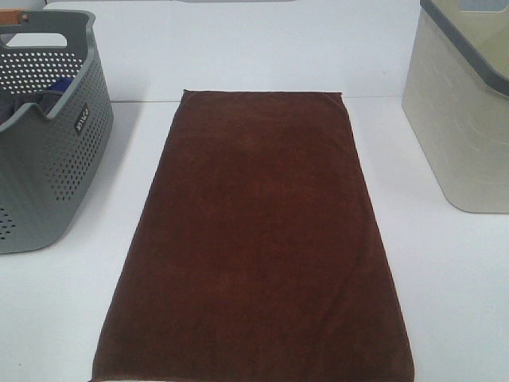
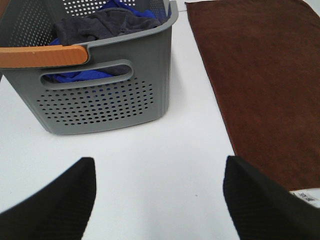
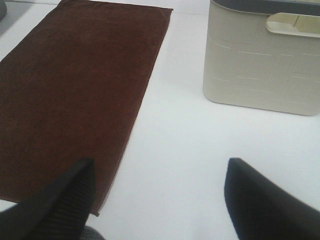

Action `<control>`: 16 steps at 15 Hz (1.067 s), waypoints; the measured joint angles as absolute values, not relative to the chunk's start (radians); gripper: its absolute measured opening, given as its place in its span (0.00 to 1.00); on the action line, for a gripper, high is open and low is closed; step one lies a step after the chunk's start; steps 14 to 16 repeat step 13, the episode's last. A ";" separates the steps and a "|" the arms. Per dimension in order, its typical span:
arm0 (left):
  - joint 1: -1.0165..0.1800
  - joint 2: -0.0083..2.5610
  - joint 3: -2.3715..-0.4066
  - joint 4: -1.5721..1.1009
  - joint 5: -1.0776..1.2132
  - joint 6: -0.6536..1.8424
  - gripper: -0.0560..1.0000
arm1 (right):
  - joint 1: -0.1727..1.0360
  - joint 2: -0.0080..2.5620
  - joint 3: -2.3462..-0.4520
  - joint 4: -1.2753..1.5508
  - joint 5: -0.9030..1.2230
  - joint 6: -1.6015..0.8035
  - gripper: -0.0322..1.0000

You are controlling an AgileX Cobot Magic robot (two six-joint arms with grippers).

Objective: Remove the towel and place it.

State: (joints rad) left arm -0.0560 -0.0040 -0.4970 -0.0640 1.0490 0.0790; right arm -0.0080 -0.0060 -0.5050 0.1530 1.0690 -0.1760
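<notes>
The towel (image 1: 258,239), a long maroon plush cloth, lies flat and spread out down the middle of the white table. It also shows in the left wrist view (image 2: 260,85) and the right wrist view (image 3: 70,95). Neither gripper appears in the exterior high view. My left gripper (image 2: 159,192) stands open above bare table, between the grey basket and the towel's near corner, with nothing between its fingers. My right gripper (image 3: 159,192) is open too, its one finger (image 3: 60,200) over the towel's near corner, the other over bare table.
A grey perforated basket (image 1: 56,175) with an orange handle (image 2: 42,56) stands at the left, holding dark and blue clothes (image 2: 107,22). A cream bin (image 1: 465,119) stands at the right. A white label (image 2: 306,196) shows at the towel's near corner.
</notes>
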 joint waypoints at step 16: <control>-0.056 -0.004 -0.497 -0.090 1.049 0.092 0.70 | -0.008 -0.006 -0.505 0.153 1.069 -0.176 0.70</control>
